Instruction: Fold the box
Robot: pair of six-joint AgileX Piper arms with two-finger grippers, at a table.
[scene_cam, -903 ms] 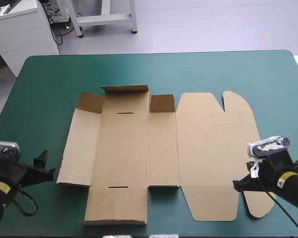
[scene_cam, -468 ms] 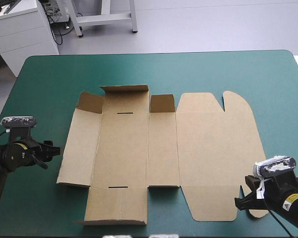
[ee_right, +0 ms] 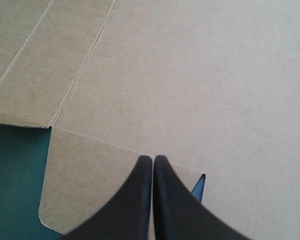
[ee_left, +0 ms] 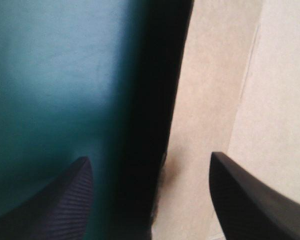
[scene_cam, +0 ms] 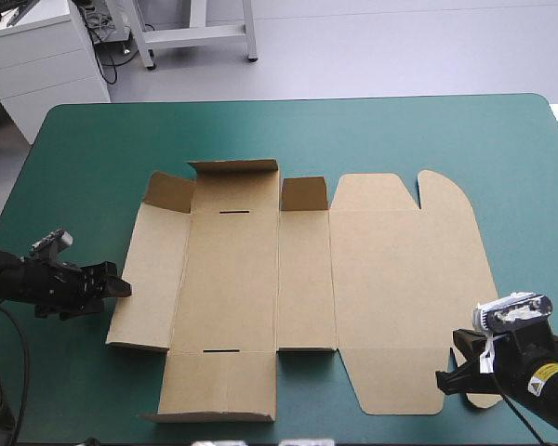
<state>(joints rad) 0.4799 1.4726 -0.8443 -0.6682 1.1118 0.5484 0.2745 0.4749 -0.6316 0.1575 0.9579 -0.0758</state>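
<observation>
1. Left gripper (scene_cam: 119,287): black fingers (ee_left: 65,200) apart, straddling the 9 o'clock edge of the box (scene_cam: 372,279), which lies at its 3 o'clock; judged the nearer arm for that wall.
2. Right gripper (scene_cam: 444,379): fingers together, over the 5 o'clock flap.
3. Same box: flat brown board, matte, creased, rounded lid flaps; mid-table, long axis 9-to-3, on teal-green cover (scene_cam: 93,149).

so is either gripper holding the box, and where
Nothing held: left gripper open at the left edge of the box, right gripper shut above its near flap.
</observation>
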